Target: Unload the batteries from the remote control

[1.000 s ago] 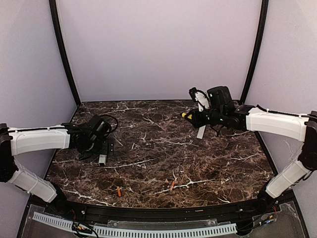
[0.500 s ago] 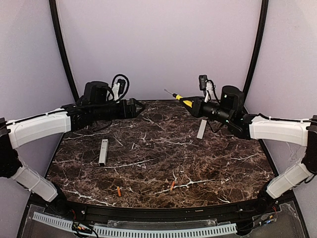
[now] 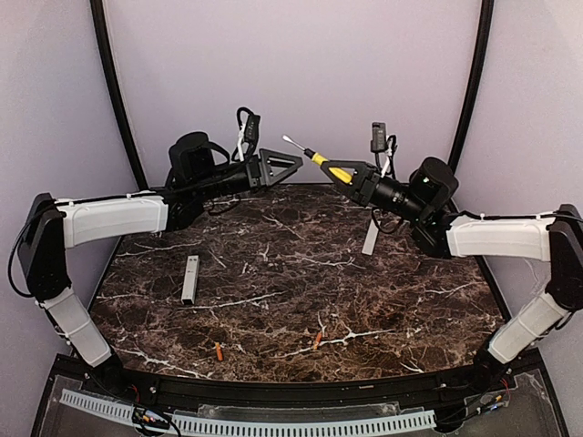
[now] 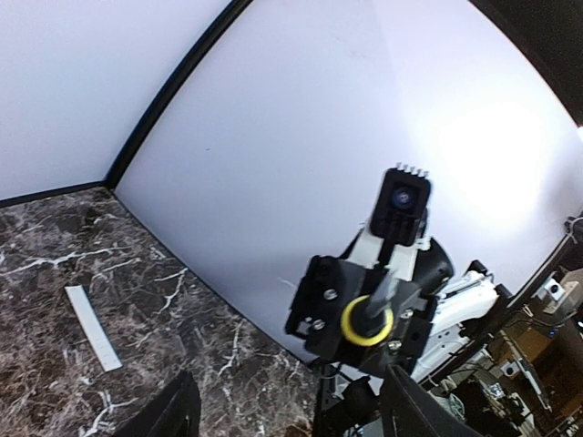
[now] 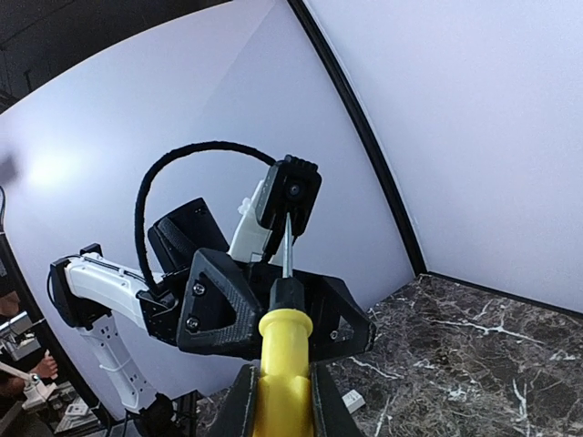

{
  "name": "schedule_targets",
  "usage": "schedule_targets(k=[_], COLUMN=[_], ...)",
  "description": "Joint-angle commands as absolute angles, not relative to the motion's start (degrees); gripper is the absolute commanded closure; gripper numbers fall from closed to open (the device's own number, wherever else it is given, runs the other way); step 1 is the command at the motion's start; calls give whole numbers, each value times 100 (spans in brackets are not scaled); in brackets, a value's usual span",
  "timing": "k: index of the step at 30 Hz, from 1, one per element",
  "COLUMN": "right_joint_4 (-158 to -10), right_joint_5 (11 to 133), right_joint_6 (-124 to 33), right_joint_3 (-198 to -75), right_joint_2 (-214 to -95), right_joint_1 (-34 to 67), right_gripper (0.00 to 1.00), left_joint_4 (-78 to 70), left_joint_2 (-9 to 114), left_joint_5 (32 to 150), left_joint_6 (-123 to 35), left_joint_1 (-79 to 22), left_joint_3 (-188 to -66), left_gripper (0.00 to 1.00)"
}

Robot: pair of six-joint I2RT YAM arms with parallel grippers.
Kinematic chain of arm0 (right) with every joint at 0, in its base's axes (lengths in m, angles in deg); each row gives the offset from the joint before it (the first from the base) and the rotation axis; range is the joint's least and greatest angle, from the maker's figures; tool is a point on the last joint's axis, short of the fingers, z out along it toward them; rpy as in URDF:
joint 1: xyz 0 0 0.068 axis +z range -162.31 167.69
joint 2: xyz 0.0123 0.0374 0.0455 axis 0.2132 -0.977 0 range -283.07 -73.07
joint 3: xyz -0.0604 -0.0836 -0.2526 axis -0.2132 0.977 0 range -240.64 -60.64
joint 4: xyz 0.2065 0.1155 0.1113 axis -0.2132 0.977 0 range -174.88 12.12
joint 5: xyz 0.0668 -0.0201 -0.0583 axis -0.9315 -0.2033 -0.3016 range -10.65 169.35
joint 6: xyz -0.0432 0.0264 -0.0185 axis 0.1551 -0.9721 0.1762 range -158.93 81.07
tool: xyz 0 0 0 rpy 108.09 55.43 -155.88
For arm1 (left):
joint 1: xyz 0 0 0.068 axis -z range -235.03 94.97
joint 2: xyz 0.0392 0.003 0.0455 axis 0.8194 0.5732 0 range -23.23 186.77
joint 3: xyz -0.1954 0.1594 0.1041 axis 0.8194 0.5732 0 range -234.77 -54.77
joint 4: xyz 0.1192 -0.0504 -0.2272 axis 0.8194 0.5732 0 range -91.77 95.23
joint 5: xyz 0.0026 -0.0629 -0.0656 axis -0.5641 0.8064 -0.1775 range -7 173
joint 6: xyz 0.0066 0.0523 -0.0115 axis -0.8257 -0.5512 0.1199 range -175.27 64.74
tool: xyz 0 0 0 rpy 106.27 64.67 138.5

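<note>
Two batteries (image 3: 219,350) lie loose on the worktop (image 3: 410,300), well apart from each other: the first near the front edge at 7 o'clock, the second battery (image 3: 317,340) at 6 o'clock. You will find the remote control (image 3: 189,278) flat on the worktop at 9 o'clock, lengthwise from 12 to 6, clear of both batteries and of both arms. Its recess is too small in the top view to be read. The cover strip (image 3: 370,238) rests at 2 o'clock, under your right arm.

Your left tool (image 3: 284,168) is held high above the rear of the worktop, at 11 o'clock. Its jaws stand wide apart and it has hold of nothing.

Your right tool (image 3: 349,173) is also high, at 1 o'clock. Its jaws are closed round the handle of the yellow-handled screwdriver (image 5: 284,364). The blade points to 10 o'clock, straight at the left tool. The two tools face each other at close range. The blade tip does not touch the left tool
</note>
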State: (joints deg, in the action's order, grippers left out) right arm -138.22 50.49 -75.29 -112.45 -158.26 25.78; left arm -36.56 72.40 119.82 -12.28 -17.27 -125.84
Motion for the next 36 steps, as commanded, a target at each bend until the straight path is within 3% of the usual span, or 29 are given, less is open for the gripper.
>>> schedule_targets(k=[1,5,11,27,34,36], right_joint_4=[-14501,-14750,-15120,-15296,-15328,-15323], right_joint_5=[4739,4587,4462,4387,4373,4426], right_joint_6=[-7998,-8217,-8493,-8643,-8637,-8630], right_joint_3=[-11487,-11586,-11635,-11596,-11569,-11530], right_joint_2=[-16105,-16314,-16501,-16625,-16648,-16642], right_joint_1=[2548,2548,2548,2557,2549,2557], right_gripper=[100,100,100,100,100,100], left_joint_4=[-4925,-4937,-4775,-5037,-5139,-5154], left_joint_2=[7284,7305,7506,7856,7939,7942], left_joint_5=[12695,12646,12627,12568,12585,12586], left_joint_6=[-692,-707,-770,-633,-533,-519], left_joint_1=[-1733,-1717,-1636,-1521,-1513,-1505], left_joint_3=[-12575,-12570,-12792,-13142,-13194,-13193], left_gripper=[33,36,52,63,98,99])
